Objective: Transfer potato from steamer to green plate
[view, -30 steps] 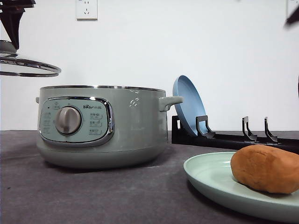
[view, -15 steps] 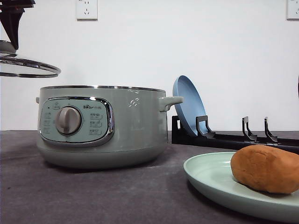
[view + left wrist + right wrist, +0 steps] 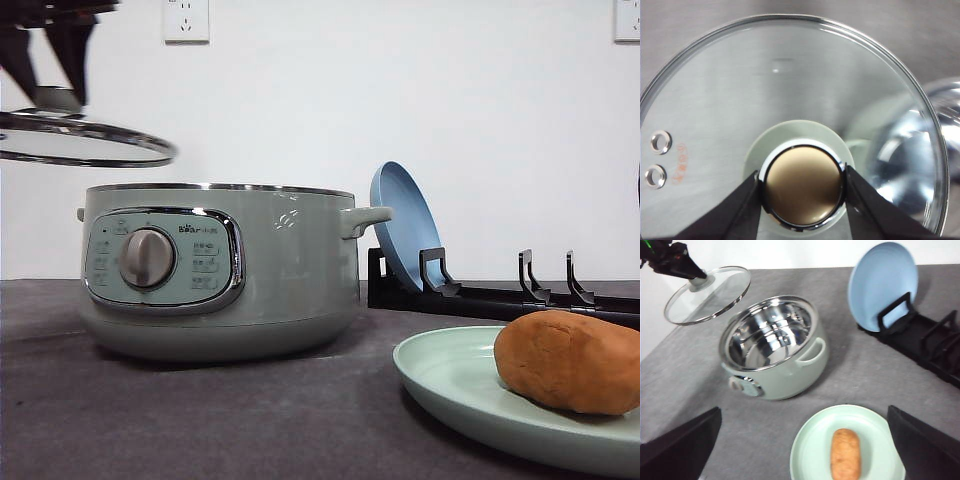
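Transfer done: the potato (image 3: 845, 453) lies on the green plate (image 3: 810, 440); the steamer (image 3: 774, 347) is empty. My left claw (image 3: 802, 186) pinches the lid (image 3: 740, 90); my right claw (image 3: 805, 450) hangs spread.

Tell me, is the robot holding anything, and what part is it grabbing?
Yes. The left hand holds the glass lid by its round knob, pinched between the two fingers. The right hand holds nothing.
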`<state>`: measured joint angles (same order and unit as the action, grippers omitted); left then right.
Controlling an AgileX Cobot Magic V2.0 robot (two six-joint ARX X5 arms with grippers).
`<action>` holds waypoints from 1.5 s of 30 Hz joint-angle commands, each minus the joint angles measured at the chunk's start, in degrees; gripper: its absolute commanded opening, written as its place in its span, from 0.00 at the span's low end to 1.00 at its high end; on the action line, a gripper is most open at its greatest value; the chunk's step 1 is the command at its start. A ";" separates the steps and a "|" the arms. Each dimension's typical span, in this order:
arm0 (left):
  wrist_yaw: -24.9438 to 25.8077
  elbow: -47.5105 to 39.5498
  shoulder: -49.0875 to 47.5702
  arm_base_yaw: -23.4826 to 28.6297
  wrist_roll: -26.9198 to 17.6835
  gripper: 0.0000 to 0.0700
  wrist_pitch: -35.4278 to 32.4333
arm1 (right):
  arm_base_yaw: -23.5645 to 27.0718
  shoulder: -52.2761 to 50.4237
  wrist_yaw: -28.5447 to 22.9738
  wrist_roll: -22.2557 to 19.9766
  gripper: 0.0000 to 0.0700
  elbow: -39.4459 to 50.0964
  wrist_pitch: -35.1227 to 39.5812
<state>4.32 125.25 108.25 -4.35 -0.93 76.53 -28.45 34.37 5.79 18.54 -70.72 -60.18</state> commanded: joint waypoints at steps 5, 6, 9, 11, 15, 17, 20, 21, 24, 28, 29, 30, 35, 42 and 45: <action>0.20 2.29 -1.07 -6.67 0.13 0.00 -1.23 | -0.35 0.33 -1.54 0.95 1.00 -0.96 0.33; 0.20 2.29 -1.07 -7.83 0.13 0.00 -1.25 | -0.35 0.33 -1.80 0.95 1.00 -0.96 0.33; 0.20 2.29 -1.07 -11.54 0.11 0.00 -1.22 | -0.35 0.33 -1.81 0.93 1.00 -0.96 0.35; 0.20 2.29 -1.07 -13.98 0.09 0.00 -1.22 | -0.35 0.33 -1.82 0.92 1.00 -0.96 0.40; 0.20 2.27 -1.07 -17.93 0.07 0.00 -1.38 | -0.35 0.33 -1.78 0.90 1.00 -0.96 0.52; 0.20 2.22 -1.07 -19.54 0.04 0.00 -1.47 | -0.35 0.33 -1.78 0.90 1.00 -0.96 0.52; 0.20 1.98 -1.05 -21.32 0.04 0.00 -1.60 | -0.35 0.33 -1.78 0.90 1.00 -0.96 0.52; 0.20 1.84 -1.05 -21.80 0.04 0.00 -1.66 | -0.35 0.33 -1.76 0.90 1.00 -0.96 0.50; 0.18 1.25 -1.05 -23.03 0.07 0.00 -1.90 | -0.35 0.33 -1.74 0.92 1.00 -0.96 0.48; 0.13 -0.11 -1.05 -24.10 -0.07 0.00 -2.44 | -0.35 0.33 -1.73 0.93 1.00 -0.96 0.38; 0.12 -0.60 -1.05 -24.26 -0.28 0.00 -2.72 | -0.35 0.33 -1.72 0.93 1.00 -0.96 0.26; 0.11 -1.12 -1.05 -24.37 -0.58 0.00 -3.03 | -0.35 0.33 -1.72 0.93 1.00 -0.96 0.09; -0.62 -3.00 -1.03 -24.38 -0.57 0.00 -3.93 | -0.35 0.33 -1.54 0.93 1.00 -0.96 -0.89; -2.09 -3.08 -1.01 -24.38 -0.57 0.00 -4.15 | -0.35 0.33 -1.57 0.93 1.00 -0.96 -0.98; -3.45 -3.10 -0.94 -24.38 -0.57 0.00 -4.13 | -0.35 0.33 -1.59 0.93 1.00 -0.96 -0.96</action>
<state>1.35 120.42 108.20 -28.42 -0.96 73.67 -28.45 34.37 4.29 18.90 -70.72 -61.49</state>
